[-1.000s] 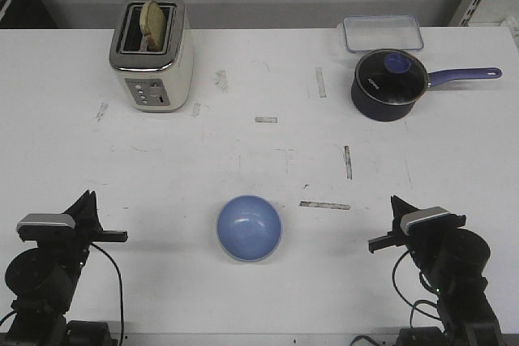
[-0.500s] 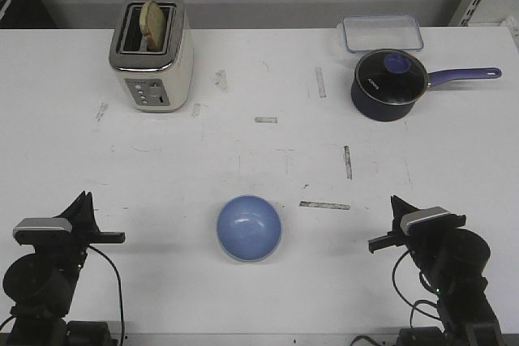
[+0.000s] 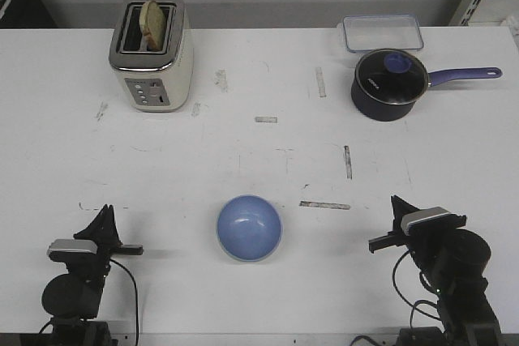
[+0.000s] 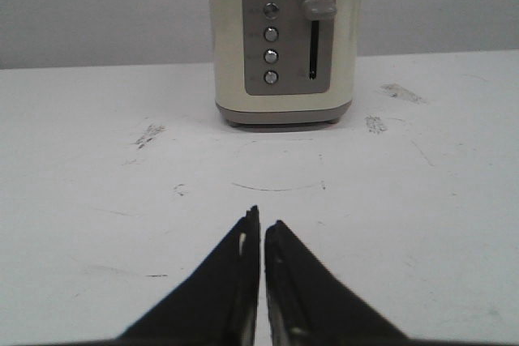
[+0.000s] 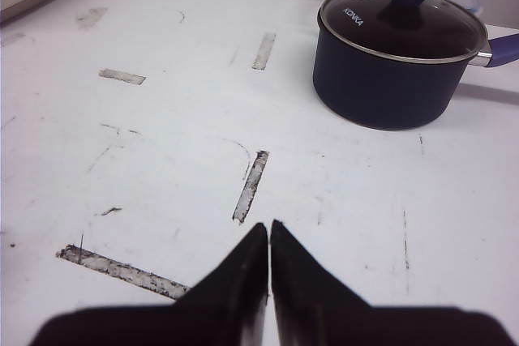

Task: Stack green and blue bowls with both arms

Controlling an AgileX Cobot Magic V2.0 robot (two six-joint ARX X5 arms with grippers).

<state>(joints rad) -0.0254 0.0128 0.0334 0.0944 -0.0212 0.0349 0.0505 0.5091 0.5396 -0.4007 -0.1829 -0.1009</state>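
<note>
A light blue bowl sits upright on the white table, near the front edge and midway between the two arms. A thin pale rim shows under its near edge. I cannot tell whether that rim is the green bowl, and no green bowl shows apart from it. My left gripper is shut and empty, low at the front left, well left of the bowl and pointing at the toaster. My right gripper is shut and empty, at the front right, well right of the bowl.
A cream toaster with a bread slice in it stands at the back left. A dark navy saucepan with a glass lid and purple handle stands at the back right, a clear plastic box behind it. Worn tape marks dot the table.
My left arm has sunk lower. The right arm and the blue bowl have not moved.
</note>
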